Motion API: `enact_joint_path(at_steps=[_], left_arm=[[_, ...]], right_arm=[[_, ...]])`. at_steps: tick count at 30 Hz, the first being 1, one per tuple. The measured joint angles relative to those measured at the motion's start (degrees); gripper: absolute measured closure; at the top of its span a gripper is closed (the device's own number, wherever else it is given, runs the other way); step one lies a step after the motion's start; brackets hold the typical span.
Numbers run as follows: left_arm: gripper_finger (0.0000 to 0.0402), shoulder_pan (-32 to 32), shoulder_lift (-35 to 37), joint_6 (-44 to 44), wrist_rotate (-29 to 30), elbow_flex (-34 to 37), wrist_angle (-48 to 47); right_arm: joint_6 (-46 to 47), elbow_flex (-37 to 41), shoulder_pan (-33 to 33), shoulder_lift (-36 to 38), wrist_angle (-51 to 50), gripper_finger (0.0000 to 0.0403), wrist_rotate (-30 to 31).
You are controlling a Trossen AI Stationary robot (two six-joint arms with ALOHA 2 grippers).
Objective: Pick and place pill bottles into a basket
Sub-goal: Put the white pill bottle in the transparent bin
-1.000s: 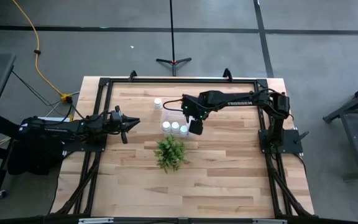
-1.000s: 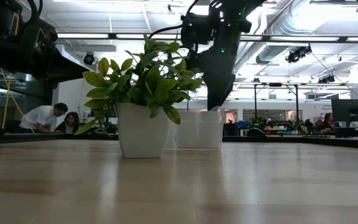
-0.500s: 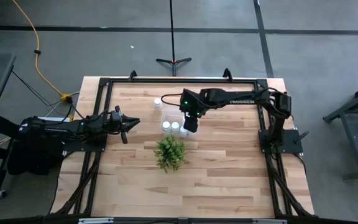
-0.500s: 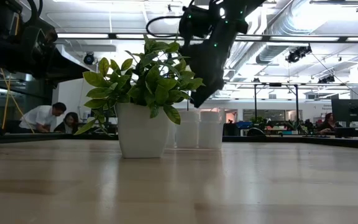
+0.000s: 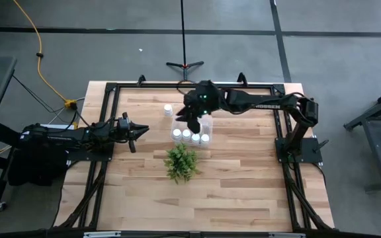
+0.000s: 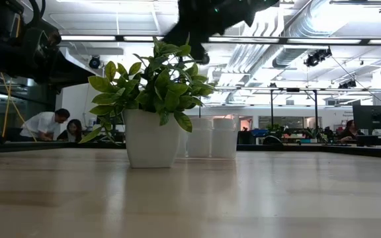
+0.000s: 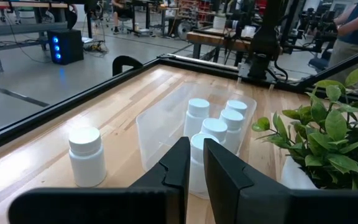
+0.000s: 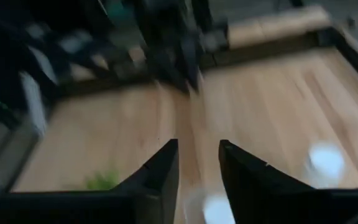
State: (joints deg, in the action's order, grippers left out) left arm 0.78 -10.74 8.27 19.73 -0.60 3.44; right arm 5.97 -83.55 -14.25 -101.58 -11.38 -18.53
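Clear plastic bin (image 5: 192, 129) is sitting on the wooden desk (image 5: 243, 185), near the middle toward the far edge. Five pill bottles (image 7: 215, 138) are standing upright inside it, white caps up, packed close together. In the high view four caps are showing; the rest of the bin is lying under the right arm.

One more pill bottle (image 5: 168, 110) is standing alone on the desk outside the bin, just beside its far left corner, not touching it. It is upright in the left wrist view too (image 7: 84, 155).

Right end effector (image 5: 192, 121) is hanging above the far half of the bin, off the desk. Its fingers (image 8: 160, 174) are showing a narrow gap between them with nothing gripped.

Left end effector (image 5: 139, 129) is waiting over the left side of the desk, well apart from the bin and pointing toward it. Its fingers (image 7: 178, 163) are sitting nearly together with only a slim gap, holding nothing.

Small green plant in a white pot (image 5: 180, 162) is standing just beside the near side of the bin.

People (image 6: 45, 124) are visible in the room beyond the desk.
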Motion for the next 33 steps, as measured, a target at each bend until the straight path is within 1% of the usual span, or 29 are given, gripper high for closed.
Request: enact_joint_path(at_steps=[2, 3, 5, 7, 10, 11, 13, 15, 16, 17, 20, 23, 26, 28, 31, 33], left_arm=[[0.0318, -0.02, 0.02, 0.0, 0.02, 0.0, 0.02], [0.0318, -0.01, 0.01, -0.01, 0.0, 0.0, 0.01], [0.0318, -0.01, 0.0, -0.21, 0.02, 0.0, 0.01], [0.0318, -0.01, -0.05, -0.35, 0.11, 0.0, 0.02], [0.0318, 0.0, -0.04, -0.35, 0.15, 0.0, 0.04], [0.0318, -0.02, -0.07, -0.35, 0.14, 0.0, 0.0], [0.0318, -0.02, -0.07, -0.41, 0.15, 0.0, 0.0], [0.0318, -0.02, -0.07, -0.52, 0.2, 0.0, 0.0], [0.0318, 0.0, -0.07, -0.52, 0.24, 0.0, 0.02], [0.0318, 0.0, -0.05, -0.52, 0.24, 0.0, 0.04], [0.0318, -0.01, -0.06, -0.52, 0.26, 0.0, 0.02], [0.0318, -0.02, 0.02, -0.52, 0.24, 0.0, 0.02], [0.0318, -0.01, 0.02, -0.52, 0.24, 0.0, 0.02], [0.0318, -0.02, 0.02, -0.52, 0.24, 0.0, 0.04], [0.0318, 0.0, 0.02, -0.5, 0.17, 0.0, 0.02], [0.0318, -0.01, 0.02, -0.12, 0.02, 0.0, 0.02]], right_arm=[[0.62, 0.0, -0.36, -0.02, 5.54, 0.0306, -3.06], [0.86, 0.0, -0.36, -0.02, 7.86, 0.0313, -3.34], [2.63, 0.01, -0.25, 0.96, 10.42, 0.033, -1.49], [2.51, 0.04, 0.7, 2.73, 11.67, 0.0351, 2.32], [-0.88, 0.02, 3.05, 7.06, 9.31, 0.0388, 4.67], [-2.43, 0.0, 3.84, 8.69, 7.02, 0.0395, 4.8], [-4.16, -0.01, 5.03, 11.75, 1.08, 0.0396, 5.82], [-4.83, 0.0, 5.95, 14.53, -5.13, 0.0387, 8.48], [-4.91, 0.2, 6.37, 15.56, -7.41, 0.0384, 10.07], [-4.86, 1.39, 6.72, 17.03, -7.58, 0.0383, 11.38], [-2.08, 9.5, 7.64, 22.4, -2.83, 0.0389, 13.29], [3.01, 22.83, 8.61, 29.32, 7.47, 0.04, 15.21], [8.03, 37.42, 9.07, 37.0, 19.82, 0.0396, 18.39], [10.6, 45.71, 9.03, 42.28, 27.11, 0.0395, 19.75], [14.12, 55.86, 9.02, 50.41, 35.76, 0.0401, 21.26], [14.7, 61.41, 9.38, 55.67, 41.16, 0.04, 22.64]])
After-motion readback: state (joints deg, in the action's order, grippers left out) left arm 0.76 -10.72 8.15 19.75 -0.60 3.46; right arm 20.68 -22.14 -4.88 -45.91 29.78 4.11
